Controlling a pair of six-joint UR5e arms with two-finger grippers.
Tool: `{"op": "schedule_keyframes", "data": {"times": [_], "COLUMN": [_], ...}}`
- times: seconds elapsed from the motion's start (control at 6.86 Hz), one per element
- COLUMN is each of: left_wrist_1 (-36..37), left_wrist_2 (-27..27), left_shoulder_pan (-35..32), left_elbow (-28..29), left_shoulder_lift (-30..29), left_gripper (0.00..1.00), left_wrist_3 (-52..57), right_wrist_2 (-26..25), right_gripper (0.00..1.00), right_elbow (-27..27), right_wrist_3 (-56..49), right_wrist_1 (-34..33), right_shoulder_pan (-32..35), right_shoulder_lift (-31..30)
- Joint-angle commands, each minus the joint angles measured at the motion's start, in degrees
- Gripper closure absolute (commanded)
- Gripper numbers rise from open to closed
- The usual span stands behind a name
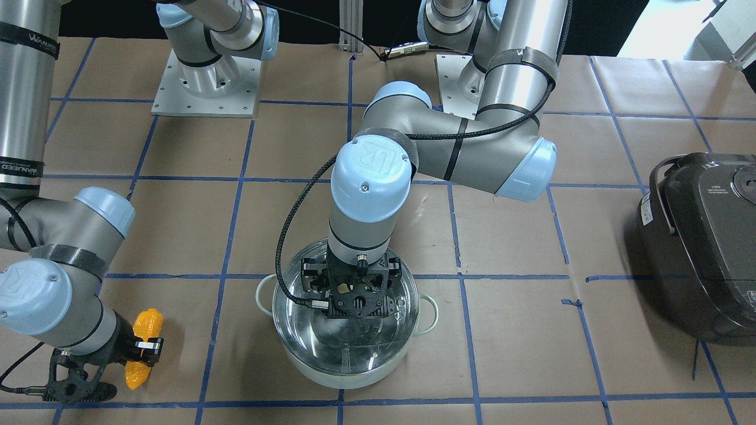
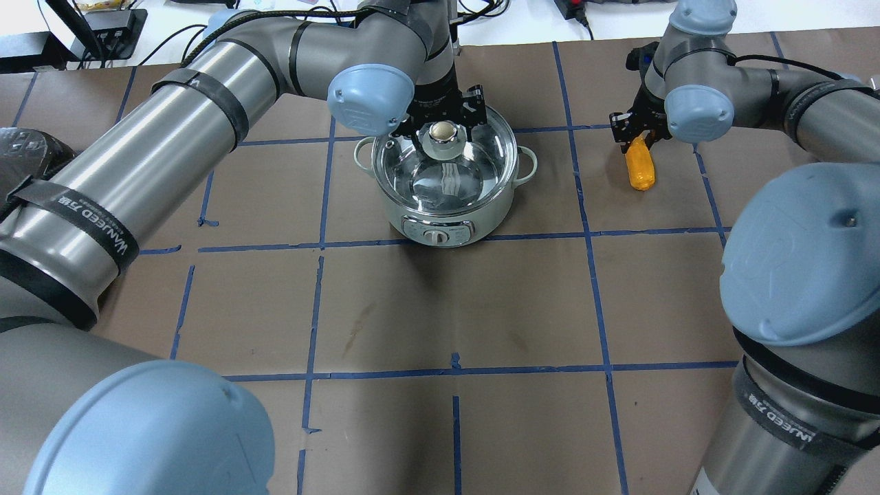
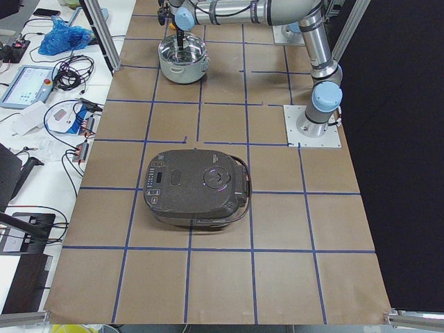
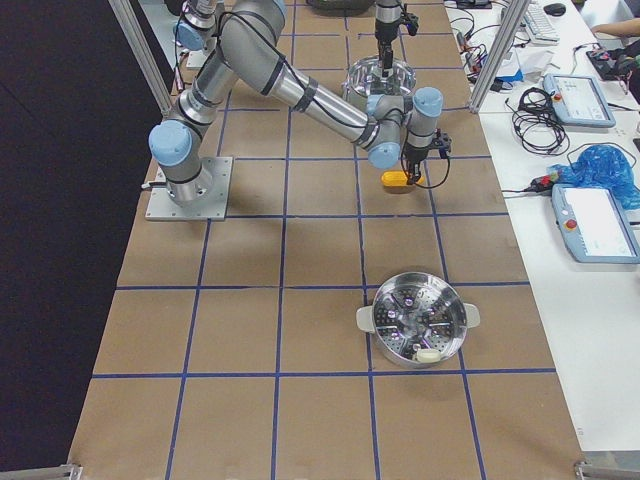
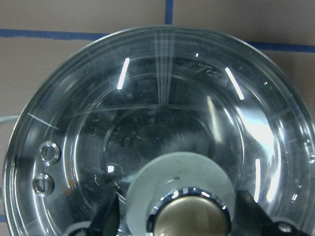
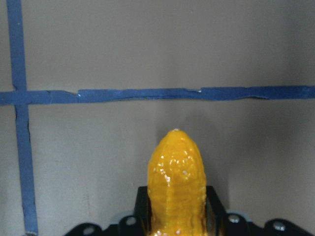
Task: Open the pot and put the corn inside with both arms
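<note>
The mint-green pot (image 2: 447, 223) stands mid-table with its clear glass lid (image 2: 447, 175) on it. My left gripper (image 2: 443, 124) reaches straight down over the lid, and its fingers (image 5: 246, 214) are open on both sides of the lid's knob (image 5: 189, 216). The front view shows the same wrist above the pot (image 1: 348, 366). The yellow-orange corn (image 2: 639, 168) lies low by the table to the pot's right. My right gripper (image 2: 639, 137) is shut on the corn's middle, and the wrist view shows the corn (image 6: 177, 177) pointing away between its fingers.
A dark grey rice cooker (image 1: 703, 242) sits on my left side. A steel steamer basket (image 4: 418, 320) stands far out on my right end. The arm base plates (image 1: 207, 82) are at the table's back edge. Blue tape lines grid the brown table.
</note>
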Motion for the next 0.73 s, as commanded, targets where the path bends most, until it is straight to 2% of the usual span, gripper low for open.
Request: {"op": "schedule_keyframes", "data": {"times": [0.0,0.15,0.29,0.44,0.58], "left_wrist_1": [0.21,0.13,0.04,-0.14,-0.75], "left_wrist_2": [-0.11,-0.2,-0.2,-0.38,-0.29], "left_shoulder_pan": [-0.09,-0.09,-0.09,-0.09,0.08], "left_elbow": [0.55,0.64,0.64,0.64,0.73], "left_shoulder_lift": [0.98,1.94,2.65,3.17,4.66], "left_gripper": [0.75,0.87,0.91,0.97,0.98], "left_wrist_3": [0.06,0.06,0.06,0.15,0.85], "right_wrist_2": [0.0,0.35,0.52,0.7,0.62], "right_gripper": [0.94,0.94,0.94,0.94,0.94], "right_elbow": [-1.13,-1.66,-3.31,-5.77,-7.62], "right_wrist_3": [0.03,0.03,0.46,2.82,6.58], "right_wrist_1": [3.71,9.57,14.58,18.12,18.59], "right_shoulder_pan": [-0.06,0.03,0.47,2.21,7.71], "right_shoulder_lift": [-4.53,-9.96,-13.32,-14.4,-14.33]}}
